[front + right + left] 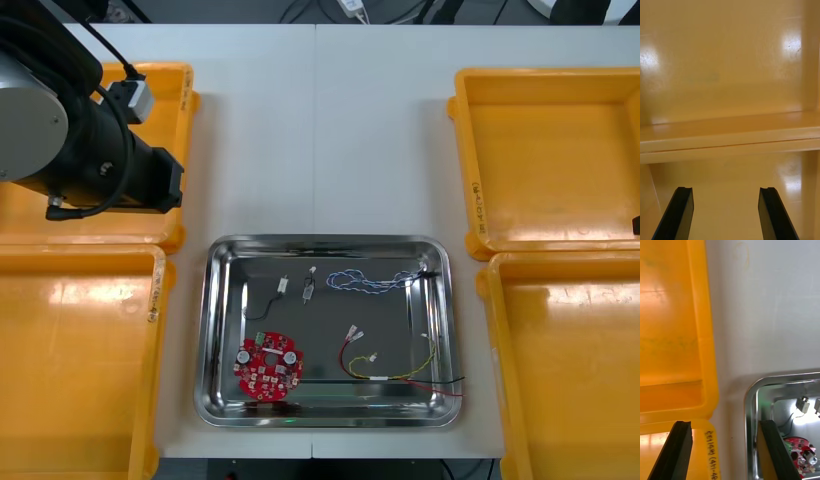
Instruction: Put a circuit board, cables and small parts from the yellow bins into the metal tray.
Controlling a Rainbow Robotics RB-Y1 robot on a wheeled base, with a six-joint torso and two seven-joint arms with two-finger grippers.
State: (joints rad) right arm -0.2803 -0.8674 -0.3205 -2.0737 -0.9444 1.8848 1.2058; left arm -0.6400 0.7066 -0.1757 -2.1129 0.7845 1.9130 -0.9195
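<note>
The red circuit board (268, 367) is seen in the metal tray (326, 243), beside cables (372, 283) and small metal parts (308, 291). The left gripper (724, 424) is held wide apart and empty, spanning the tray's edge and a left yellow bin (673, 333). The right gripper (725, 190) is likewise spread and empty over the right yellow bins (730, 138).

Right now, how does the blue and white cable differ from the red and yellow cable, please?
The blue and white cable is twisted; the red and yellow cable spreads in loose strands. The first lies toward the far rim, the second by the near rim. Both lie in the metal tray.
</note>
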